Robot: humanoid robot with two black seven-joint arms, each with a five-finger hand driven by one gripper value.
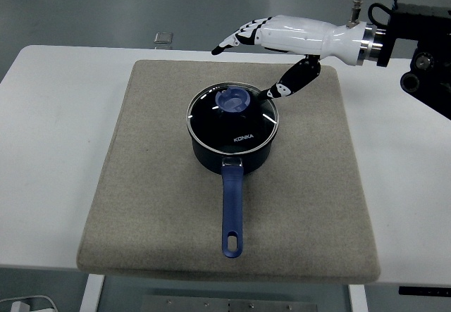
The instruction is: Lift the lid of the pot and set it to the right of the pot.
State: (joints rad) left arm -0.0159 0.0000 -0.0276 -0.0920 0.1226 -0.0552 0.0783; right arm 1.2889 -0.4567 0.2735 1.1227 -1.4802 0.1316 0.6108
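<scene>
White counter (56, 115) carries a grey mat (141, 206). Your right robot hand (264, 41) hovers with fingers spread, holding nothing. The pot (232, 143), lid (232, 122) on, sits just below and left of it, thumb near the rim. Bring the robot hand lower over the blue knob (232, 101), centre it, then close and lift straight.

The only legible text was the white brand name "KONKA", printed near the front edge of the round dark glass pot lid (233, 118).
</scene>
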